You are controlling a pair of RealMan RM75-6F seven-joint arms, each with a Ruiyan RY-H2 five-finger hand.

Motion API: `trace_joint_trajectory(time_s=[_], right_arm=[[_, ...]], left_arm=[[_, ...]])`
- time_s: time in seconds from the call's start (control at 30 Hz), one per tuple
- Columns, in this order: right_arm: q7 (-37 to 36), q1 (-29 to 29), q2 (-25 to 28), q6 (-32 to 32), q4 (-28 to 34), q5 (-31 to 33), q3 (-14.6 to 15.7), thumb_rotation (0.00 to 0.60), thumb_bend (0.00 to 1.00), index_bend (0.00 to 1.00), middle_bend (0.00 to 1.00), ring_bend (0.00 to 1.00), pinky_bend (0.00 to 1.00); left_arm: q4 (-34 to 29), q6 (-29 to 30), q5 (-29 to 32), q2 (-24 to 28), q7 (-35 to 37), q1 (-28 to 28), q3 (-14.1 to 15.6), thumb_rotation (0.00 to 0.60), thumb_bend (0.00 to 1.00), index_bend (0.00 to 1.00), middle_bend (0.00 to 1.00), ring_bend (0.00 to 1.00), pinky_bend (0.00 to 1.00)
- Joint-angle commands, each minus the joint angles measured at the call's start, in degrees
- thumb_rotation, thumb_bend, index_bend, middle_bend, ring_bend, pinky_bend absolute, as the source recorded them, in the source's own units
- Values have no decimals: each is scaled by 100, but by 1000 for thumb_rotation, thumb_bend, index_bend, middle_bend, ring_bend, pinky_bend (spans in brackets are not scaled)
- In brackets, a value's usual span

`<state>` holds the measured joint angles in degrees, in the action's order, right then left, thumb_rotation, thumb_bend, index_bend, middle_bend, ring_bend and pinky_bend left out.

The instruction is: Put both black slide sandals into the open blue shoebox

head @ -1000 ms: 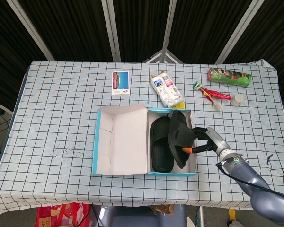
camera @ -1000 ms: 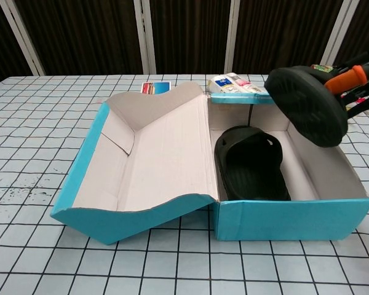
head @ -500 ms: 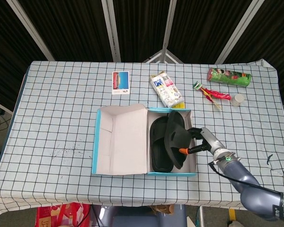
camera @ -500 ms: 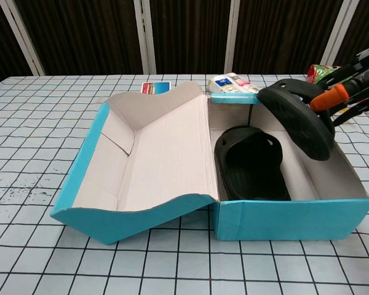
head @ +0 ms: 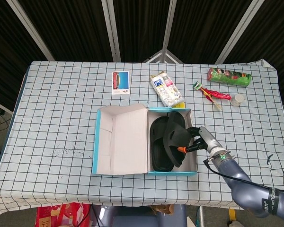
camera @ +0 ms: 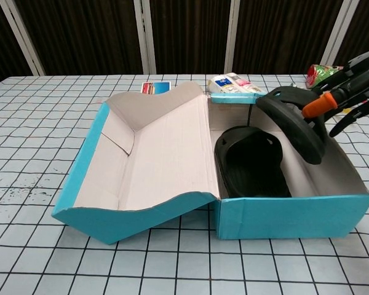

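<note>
the right hand (camera: 344,101) pinched the second sandal (camera: 295,129) by its edge over the shoebox (camera: 289,218); it looked light, rubbery, bendy.

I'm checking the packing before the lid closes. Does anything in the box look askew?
Yes: the second sandal is tilted on edge over the shoebox's right side, still held by the right hand, while the first sandal lies flat inside.
</note>
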<state>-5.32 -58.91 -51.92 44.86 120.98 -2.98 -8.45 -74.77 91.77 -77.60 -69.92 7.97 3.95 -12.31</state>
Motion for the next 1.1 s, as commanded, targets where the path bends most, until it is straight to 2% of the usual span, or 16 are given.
trace_joint_trajectory(time_s=[0.03, 0.43, 0.73, 1.1], right_arm=[[32, -24, -36, 44, -15, 84, -19, 600, 619, 552, 415, 428, 319], [307, -105, -217, 318, -14, 428, -27, 600, 620, 554, 416, 428, 322], [528, 5, -438, 387, -91, 253, 32, 600, 625, 554, 415, 428, 323], [787, 152, -757, 770, -170, -67, 85, 600, 633, 557, 416, 428, 323]], left_arm=[[1, -8, 7, 0, 4, 0, -1, 600, 373, 75, 0, 0, 101], [-2, -20, 19, 12, 18, -7, -1, 600, 373, 75, 0, 0, 101], [-17, 3, 11, 20, 23, -18, -2, 600, 373, 75, 0, 0, 101], [-31, -4, 30, 33, 30, -26, -8, 600, 374, 75, 0, 0, 101]])
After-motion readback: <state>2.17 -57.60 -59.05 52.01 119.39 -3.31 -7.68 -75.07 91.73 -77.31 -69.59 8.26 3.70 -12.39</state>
